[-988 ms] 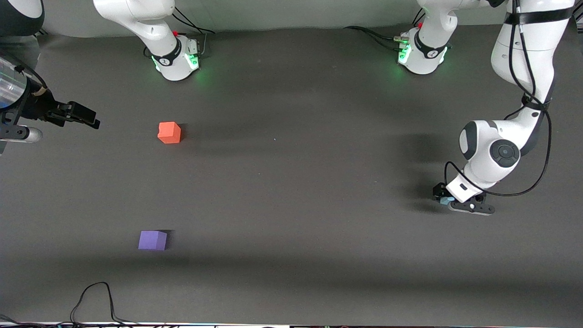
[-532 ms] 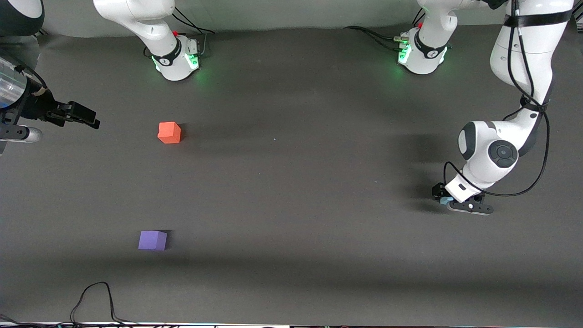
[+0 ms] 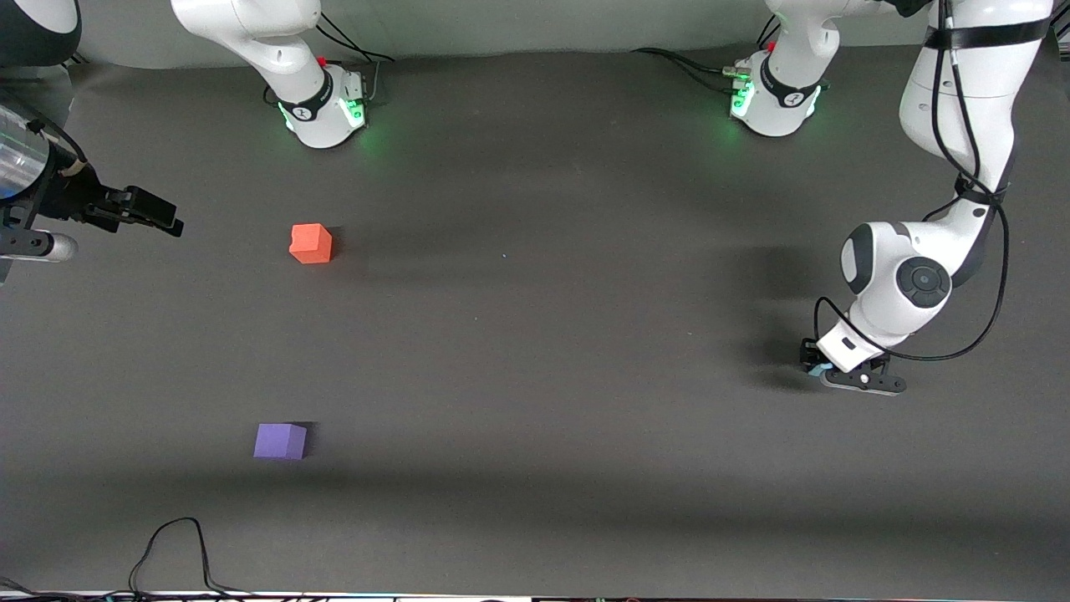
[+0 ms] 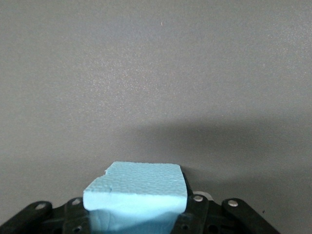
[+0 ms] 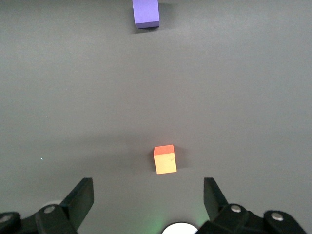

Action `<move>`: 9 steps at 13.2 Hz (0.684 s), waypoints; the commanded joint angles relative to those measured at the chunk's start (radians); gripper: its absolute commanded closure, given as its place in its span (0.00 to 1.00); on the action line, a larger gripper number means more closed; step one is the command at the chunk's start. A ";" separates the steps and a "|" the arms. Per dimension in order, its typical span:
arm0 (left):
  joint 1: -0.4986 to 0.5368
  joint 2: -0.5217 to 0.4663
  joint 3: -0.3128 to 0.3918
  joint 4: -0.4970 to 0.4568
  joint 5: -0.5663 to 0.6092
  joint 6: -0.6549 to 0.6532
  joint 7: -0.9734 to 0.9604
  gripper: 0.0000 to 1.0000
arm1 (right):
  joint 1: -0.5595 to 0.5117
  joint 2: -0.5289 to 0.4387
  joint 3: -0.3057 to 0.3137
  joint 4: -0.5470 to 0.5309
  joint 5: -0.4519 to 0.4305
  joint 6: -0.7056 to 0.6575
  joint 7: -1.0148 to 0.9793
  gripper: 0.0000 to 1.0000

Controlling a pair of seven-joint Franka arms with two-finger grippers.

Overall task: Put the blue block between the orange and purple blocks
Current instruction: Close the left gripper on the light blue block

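The blue block (image 4: 139, 187) sits on the dark table toward the left arm's end, pinched between the jaws of my left gripper (image 3: 827, 372), which is shut on it low over the mat. In the front view only a sliver of the blue block (image 3: 821, 367) shows under the hand. The orange block (image 3: 311, 243) lies toward the right arm's end. The purple block (image 3: 280, 441) lies nearer to the front camera than the orange one. My right gripper (image 3: 155, 216) hangs open and empty in the air over the right arm's end of the table, looking down on the orange block (image 5: 165, 160) and purple block (image 5: 146, 13).
The two arm bases (image 3: 326, 109) (image 3: 773, 100) stand along the edge farthest from the front camera. A black cable (image 3: 180, 543) loops onto the table at the edge nearest the front camera, near the purple block.
The left gripper's fingers have closed onto the blue block, and less of the block shows in the front view. The right arm has not moved.
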 commanded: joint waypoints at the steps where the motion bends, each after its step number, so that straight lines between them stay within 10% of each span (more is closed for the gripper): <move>1: -0.001 -0.012 0.003 -0.011 0.009 0.005 -0.015 0.59 | 0.004 -0.005 -0.008 0.000 0.018 -0.007 -0.017 0.00; 9: -0.007 -0.249 -0.001 0.112 -0.001 -0.468 -0.021 0.59 | 0.002 -0.005 -0.008 0.000 0.018 -0.007 -0.017 0.00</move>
